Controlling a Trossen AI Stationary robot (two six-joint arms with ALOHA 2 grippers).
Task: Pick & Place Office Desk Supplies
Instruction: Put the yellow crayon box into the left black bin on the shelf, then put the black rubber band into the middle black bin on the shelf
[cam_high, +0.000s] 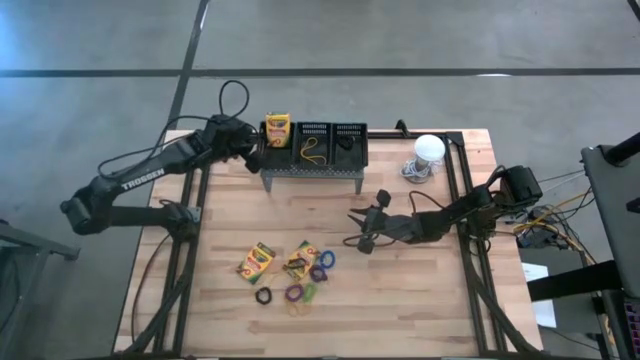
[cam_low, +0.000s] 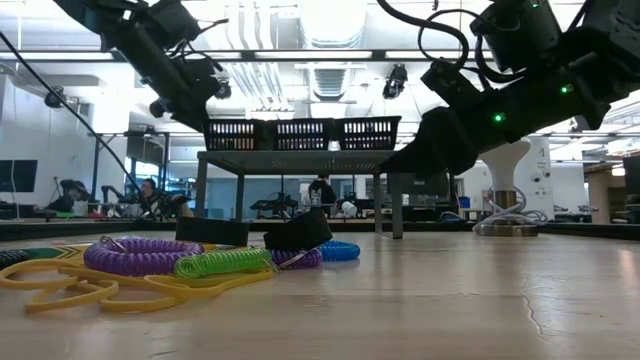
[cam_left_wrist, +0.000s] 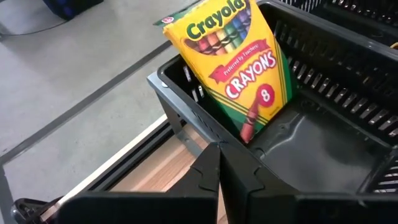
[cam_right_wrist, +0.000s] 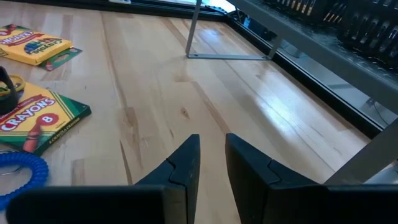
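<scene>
Dark left hand (cam_left_wrist: 219, 163) closed, empty, beside crayon box (cam_left_wrist: 231, 62).

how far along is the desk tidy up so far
Done: one crayon box stands in the left basket, and a yellow band lies in the middle basket. In hand: nothing; the left pincer is shut and empty beside that basket, the right pincer hovers empty over the table. Left: two crayon boxes and the loose bands.

Left arm reaches to the left basket, its left gripper (cam_left_wrist: 219, 171) closed and empty. Right gripper (cam_right_wrist: 211, 158) hovers mid-table, fingers slightly apart.
</scene>
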